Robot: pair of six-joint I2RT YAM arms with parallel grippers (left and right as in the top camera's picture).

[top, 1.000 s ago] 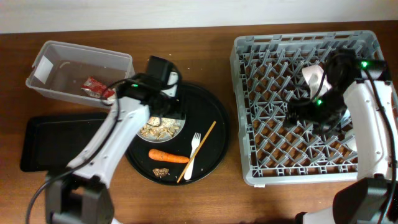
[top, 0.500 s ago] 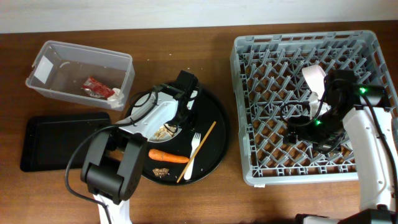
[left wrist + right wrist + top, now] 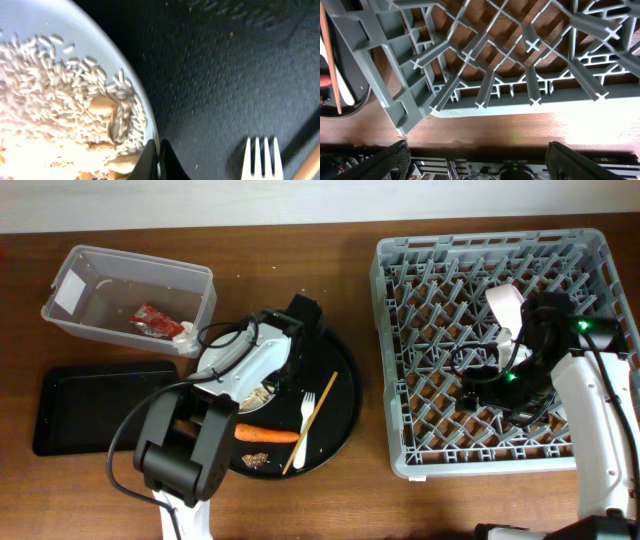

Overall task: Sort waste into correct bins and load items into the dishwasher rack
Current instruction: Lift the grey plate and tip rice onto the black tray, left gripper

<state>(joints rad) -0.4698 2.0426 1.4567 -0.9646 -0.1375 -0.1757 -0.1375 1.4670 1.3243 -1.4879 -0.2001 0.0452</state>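
Observation:
My left gripper [image 3: 159, 157] is shut on the right rim of the white plate [image 3: 50, 75], which carries pale rice scraps [image 3: 65, 95]. The plate [image 3: 228, 365] sits on the round black tray [image 3: 340, 395], where the left gripper [image 3: 284, 372] reaches it from the front. The white fork [image 3: 305, 425], a chopstick [image 3: 318, 415], the carrot [image 3: 268, 434] and a brown crumbly piece [image 3: 258, 459] lie on that tray. My right gripper [image 3: 480, 165] hangs open and empty over the grey rack [image 3: 420, 300]. A white cup [image 3: 505, 308] rests in the rack.
The clear tub [image 3: 75, 275] at the back left holds a red sauce packet [image 3: 155, 320] and a crumpled napkin [image 3: 186, 333]. A shallow black tray [image 3: 100, 410] lies in front of the tub. The right arm [image 3: 590, 380] stretches over the rack's right side.
The left gripper has come down at the plate's right edge and closed on its rim. The right arm shifted slightly over the rack, then held still, jaws open throughout.

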